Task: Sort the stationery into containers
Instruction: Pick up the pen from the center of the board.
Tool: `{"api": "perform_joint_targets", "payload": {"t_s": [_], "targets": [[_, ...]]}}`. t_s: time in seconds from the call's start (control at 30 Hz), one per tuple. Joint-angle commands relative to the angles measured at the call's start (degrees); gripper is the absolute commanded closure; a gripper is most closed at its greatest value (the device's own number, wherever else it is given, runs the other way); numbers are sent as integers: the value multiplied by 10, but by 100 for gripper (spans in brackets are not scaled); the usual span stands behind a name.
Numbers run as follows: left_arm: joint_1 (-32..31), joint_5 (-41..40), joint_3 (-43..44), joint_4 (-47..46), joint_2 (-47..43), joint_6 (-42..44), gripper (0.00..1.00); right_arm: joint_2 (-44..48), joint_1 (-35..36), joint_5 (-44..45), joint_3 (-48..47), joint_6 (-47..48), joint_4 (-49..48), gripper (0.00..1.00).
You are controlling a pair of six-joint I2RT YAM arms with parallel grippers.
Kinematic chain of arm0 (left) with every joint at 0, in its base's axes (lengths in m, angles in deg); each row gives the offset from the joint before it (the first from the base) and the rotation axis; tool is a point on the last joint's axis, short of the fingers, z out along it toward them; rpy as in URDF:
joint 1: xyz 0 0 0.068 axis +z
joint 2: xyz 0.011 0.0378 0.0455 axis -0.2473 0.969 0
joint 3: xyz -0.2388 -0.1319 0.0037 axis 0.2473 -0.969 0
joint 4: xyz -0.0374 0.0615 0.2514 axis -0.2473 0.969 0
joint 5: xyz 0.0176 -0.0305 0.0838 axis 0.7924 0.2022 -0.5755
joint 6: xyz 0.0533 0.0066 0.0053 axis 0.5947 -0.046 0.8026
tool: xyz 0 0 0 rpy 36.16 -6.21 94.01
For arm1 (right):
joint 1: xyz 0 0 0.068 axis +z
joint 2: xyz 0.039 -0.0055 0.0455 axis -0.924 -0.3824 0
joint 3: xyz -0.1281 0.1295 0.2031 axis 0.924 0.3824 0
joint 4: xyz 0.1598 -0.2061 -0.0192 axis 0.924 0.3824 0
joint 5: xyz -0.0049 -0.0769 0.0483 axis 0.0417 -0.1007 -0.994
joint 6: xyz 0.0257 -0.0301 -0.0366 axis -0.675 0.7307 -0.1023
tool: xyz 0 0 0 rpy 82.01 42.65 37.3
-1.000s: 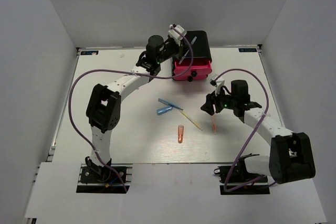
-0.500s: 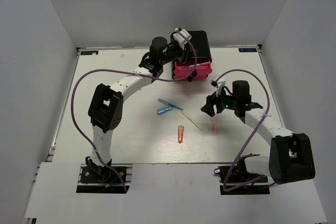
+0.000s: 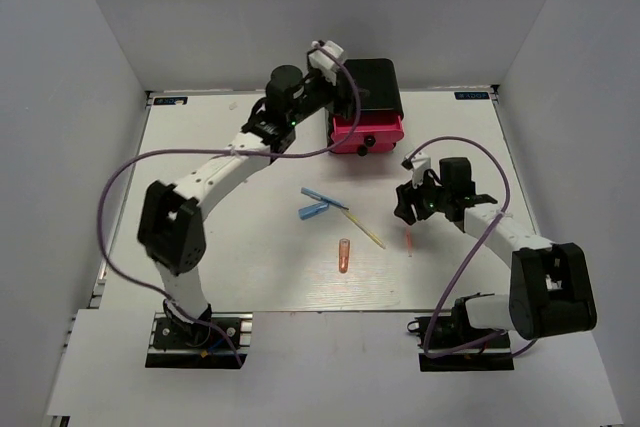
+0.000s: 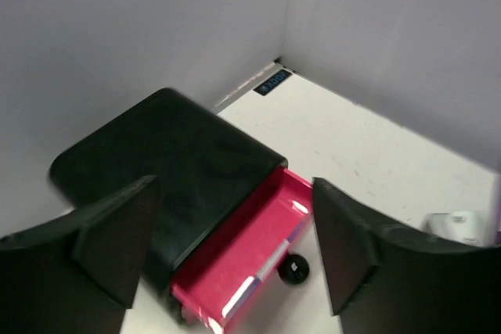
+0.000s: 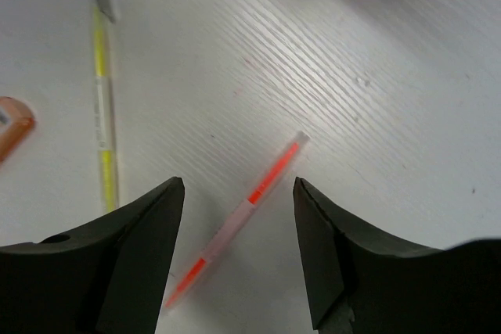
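Grey walls close round a white surface [image 3: 220, 247], with both arms reaching in from the near edge. Left jaws [image 4: 233, 185] hang open and empty, spread wide above the box [image 4: 156, 162] at the far edge, right of centre. That box is black, and its top pink drawer [image 4: 250, 248] stands pulled out toward the near edge, black knob [image 4: 293, 270] at its front. Something pale lies inside the drawer, too blurred to tell what it is.

Near the middle of the surface lie four loose pieces. A thin blue pen [image 3: 322, 195] sits farthest back, a short blue marker [image 3: 313, 211] just beside it. A yellow pen [image 3: 365, 230] slants away to the right, and an orange marker [image 3: 344, 254] lies nearest the near edge, apart from the rest.

Further right, an orange pen [image 5: 250, 213] lies flat on the surface. Right jaws [image 5: 239, 185] are open over it and hold nothing; the wrist view shows the pen between the two fingers [image 5: 141, 256], untouched by either.
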Motion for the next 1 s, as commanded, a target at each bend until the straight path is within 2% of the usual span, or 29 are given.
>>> {"api": "perform_joint_targets", "payload": {"t_s": [0.0, 0.13, 0.17, 0.27, 0.33, 0.43, 0.6, 0.63, 0.7, 0.8, 0.93, 0.97], "targets": [[-1, -85, -94, 29, -145, -80, 7, -18, 0, 67, -8, 9, 14, 38], [-1, -135, -239, 35, -262, -142, 4, -53, 5, 109, -19, -8, 16, 39], [-1, -145, -286, 35, -280, -156, 0, -74, 6, 121, -29, -10, 20, 39], [-1, -193, -346, 63, -327, -206, 0, -101, 5, 125, -40, -5, 28, 40], [-1, -245, -352, 120, -327, -261, 0, -108, 8, 130, -46, -1, 29, 44], [-1, -266, -352, 179, -321, -281, 0, -121, 8, 137, -53, 2, 40, 50], [-1, -247, -384, 165, -321, -298, 0, -134, 12, 135, -50, 3, 55, 70], [-1, -241, -391, 157, -310, -303, 0, -132, 12, 130, -50, 5, 61, 76], [-1, -223, -391, 157, -297, -309, 0, -129, 11, 125, -50, 12, 68, 81], [-1, -196, -391, 157, -264, -315, 0, -106, 8, 86, -60, 30, 87, 83], [-1, -179, -391, 157, -231, -312, 0, -42, 6, -41, -98, 84, 131, 83], [-1, -174, -391, 157, -231, -312, 0, -35, 5, -104, -116, 105, 135, 85]]}}
